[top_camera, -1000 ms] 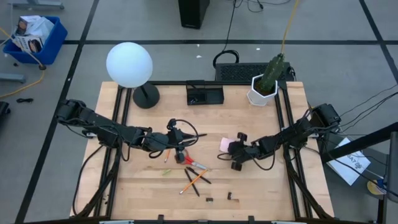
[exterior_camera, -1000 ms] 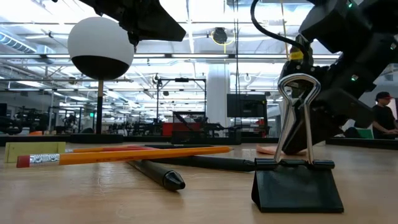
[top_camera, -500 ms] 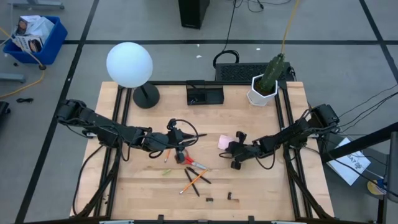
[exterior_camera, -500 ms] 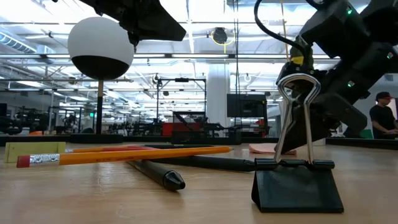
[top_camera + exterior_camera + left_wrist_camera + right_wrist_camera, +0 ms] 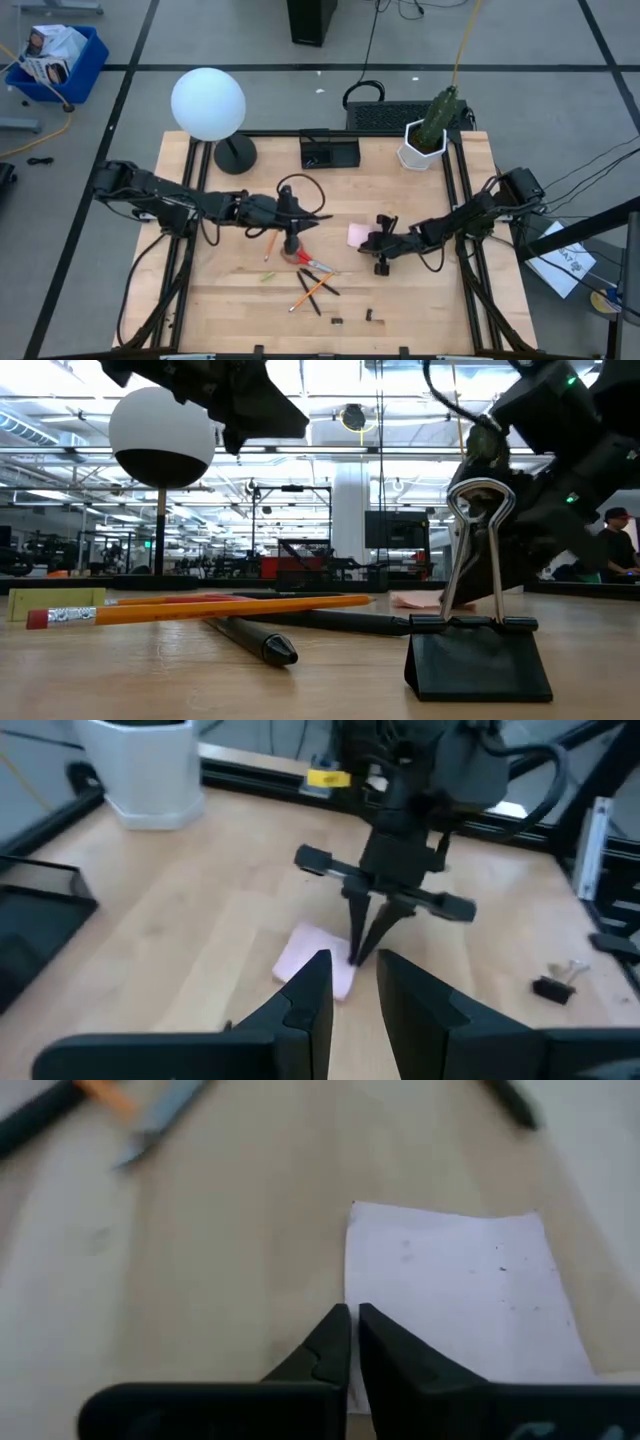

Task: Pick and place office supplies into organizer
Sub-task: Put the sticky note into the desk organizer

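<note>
The pink sticky-note pad (image 5: 355, 235) lies flat on the table's middle. My right gripper (image 5: 353, 1320) comes slanting down from the right and is shut at the pad's edge (image 5: 345, 970). My left gripper (image 5: 353, 970) hangs above the table left of the pad, open, with nothing between its fingers and pointing at the pad. Red-handled scissors (image 5: 308, 262), pencils (image 5: 312, 291) and black pens (image 5: 322, 287) lie nearer the front, and two black clips (image 5: 337, 321) are by the front edge. The black organizer (image 5: 329, 153) stands at the far edge. My right gripper has its shut fingertips (image 5: 360, 952) at one edge of the pad (image 5: 360, 1270), slanting down from the table's right. One finger is over the pad and the other is beside it on the wood. I cannot tell whether a sheet is caught between them. The pad lies flat.
A round lamp base (image 5: 234, 153) with a white globe (image 5: 207, 103) stands at the far left. A white plant pot (image 5: 421, 150) is at the far right. A large binder clip (image 5: 478, 650) stands close to the low camera. Bare wood lies between the pad and the organizer.
My left gripper has swung a little toward the far edge and the right, rolling as it went. My right gripper has tipped further down and shifted toward the table's left, and the pink pad has slid a short way left with it, staying flat.
</note>
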Tool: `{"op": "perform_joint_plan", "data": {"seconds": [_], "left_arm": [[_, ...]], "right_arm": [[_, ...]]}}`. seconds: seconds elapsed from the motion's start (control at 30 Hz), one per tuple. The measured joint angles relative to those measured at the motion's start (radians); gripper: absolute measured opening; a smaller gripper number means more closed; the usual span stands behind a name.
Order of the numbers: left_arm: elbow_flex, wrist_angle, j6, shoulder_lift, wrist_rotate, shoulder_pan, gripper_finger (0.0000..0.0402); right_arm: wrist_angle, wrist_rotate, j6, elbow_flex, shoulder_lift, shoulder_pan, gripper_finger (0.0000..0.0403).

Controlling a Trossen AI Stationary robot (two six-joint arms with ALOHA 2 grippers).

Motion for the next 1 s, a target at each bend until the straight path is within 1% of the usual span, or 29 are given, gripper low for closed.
{"op": "perform_joint_plan", "data": {"seconds": [0.07,0.13,0.2,0.27,0.37,0.47,0.53,0.63,0.7,0.83,1.0], "left_arm": [[0.001,-0.004,0.006,0.008,0.02,0.011,0.0088],[0.001,0.004,0.013,0.013,0.017,0.013,0.0088],[0.004,0.037,0.03,0.037,0.007,0.016,0.0088],[-0.001,0.028,0.046,0.064,0.003,0.019,0.0088],[0.001,0.062,0.073,0.113,0.015,0.027,0.0088],[0.002,0.072,0.076,0.156,0.021,0.033,0.0088],[0.006,0.073,0.06,0.185,0.025,0.041,0.0088],[0.029,0.089,0.06,0.234,0.055,0.053,0.0088],[0.046,0.084,0.059,0.266,0.092,0.059,0.0088],[0.098,0.08,0.062,0.331,0.096,0.061,0.0087],[0.188,0.064,0.101,0.424,0.122,0.061,0.0087]], "right_arm": [[-0.005,-0.019,0.002,-0.001,-0.021,0.001,0.003],[-0.011,-0.013,0.01,-0.002,-0.052,0.006,0.0043],[-0.001,-0.008,0.011,-0.002,-0.092,0.015,0.0057],[0.004,-0.007,0.01,-0.002,-0.133,0.023,0.0071],[-0.014,0.005,0.018,-0.001,-0.194,0.026,0.009],[-0.068,0.021,0.085,0.002,-0.253,0.024,0.0106],[-0.125,0.066,0.135,0.001,-0.281,0.025,0.0114],[-0.25,0.127,0.222,0.001,-0.319,0.022,0.0122],[-0.305,0.129,0.287,0.001,-0.328,0.014,0.0125],[-0.376,0.125,0.393,0.002,-0.334,-0.006,0.0128],[-0.436,0.121,0.47,0.002,-0.334,-0.033,0.0122]]}}
